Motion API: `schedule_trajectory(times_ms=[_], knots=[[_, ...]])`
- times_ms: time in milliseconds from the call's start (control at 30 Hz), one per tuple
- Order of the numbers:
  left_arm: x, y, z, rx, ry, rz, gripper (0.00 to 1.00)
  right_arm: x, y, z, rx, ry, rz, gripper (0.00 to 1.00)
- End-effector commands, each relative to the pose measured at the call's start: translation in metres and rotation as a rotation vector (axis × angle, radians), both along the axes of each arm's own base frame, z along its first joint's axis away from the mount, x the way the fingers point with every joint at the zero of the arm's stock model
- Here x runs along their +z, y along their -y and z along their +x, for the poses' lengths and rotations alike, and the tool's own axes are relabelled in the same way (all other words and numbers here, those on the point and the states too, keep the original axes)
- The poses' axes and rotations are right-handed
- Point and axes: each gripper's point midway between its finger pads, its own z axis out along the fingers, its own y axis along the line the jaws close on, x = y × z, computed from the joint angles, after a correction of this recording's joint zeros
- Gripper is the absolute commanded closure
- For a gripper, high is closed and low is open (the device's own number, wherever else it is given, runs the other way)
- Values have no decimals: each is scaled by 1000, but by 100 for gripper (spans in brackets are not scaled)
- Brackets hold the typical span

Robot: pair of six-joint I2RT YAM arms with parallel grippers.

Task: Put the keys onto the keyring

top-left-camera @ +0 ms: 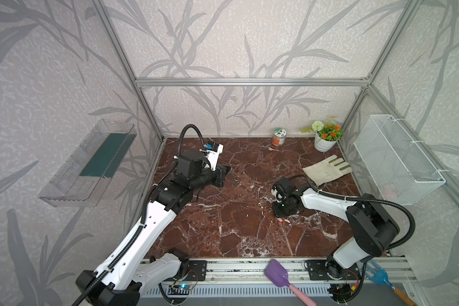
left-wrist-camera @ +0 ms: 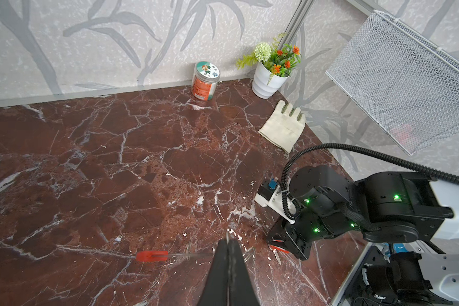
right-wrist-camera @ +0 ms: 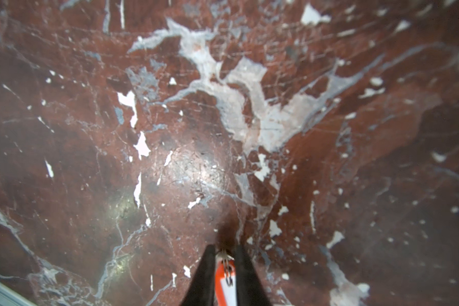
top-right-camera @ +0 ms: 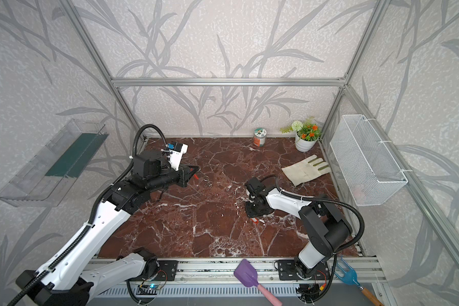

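Observation:
The keyring point(left-wrist-camera: 196, 255) is a thin silvery band with a red section point(left-wrist-camera: 152, 256) and small split rings point(left-wrist-camera: 188, 249) threaded on it. My left gripper point(left-wrist-camera: 228, 242) is shut on this band and holds it high above the marble at the back left, as both top views show point(top-left-camera: 224, 172) point(top-right-camera: 195, 171). The keys are one red-orange tag with a white face point(right-wrist-camera: 223, 286), lying on the table point(top-left-camera: 281, 220). My right gripper point(right-wrist-camera: 224, 249) points straight down over it. Its fingers stand slightly apart with the tag between them.
A printed jar point(top-left-camera: 278, 137), a flower pot point(top-left-camera: 323, 143) and a white glove point(top-left-camera: 326, 169) sit at the back right. A wire basket point(top-left-camera: 398, 159) hangs on the right wall and a clear shelf point(top-left-camera: 88, 167) on the left. A purple spatula point(top-left-camera: 277, 273) and a blue fork point(top-left-camera: 379, 276) lie on the front rail.

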Motion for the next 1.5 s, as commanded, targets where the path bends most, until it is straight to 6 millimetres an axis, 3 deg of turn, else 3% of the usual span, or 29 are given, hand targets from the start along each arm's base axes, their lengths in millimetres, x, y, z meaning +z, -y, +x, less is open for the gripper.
schedule_trajectory(times_ms=[0,500,767,1467], knots=[[12,0,-3,-4,26,-30,100,5,1,-1,-4,11,14,77],[8,-3,-9,-3,30,-22,100,28,7,5,84,-38,-52,74],[5,-3,-9,-7,27,-19,100,22,4,-3,181,-167,-48,74],[2,-2,-7,-12,20,-11,100,4,5,1,140,-290,11,79]])
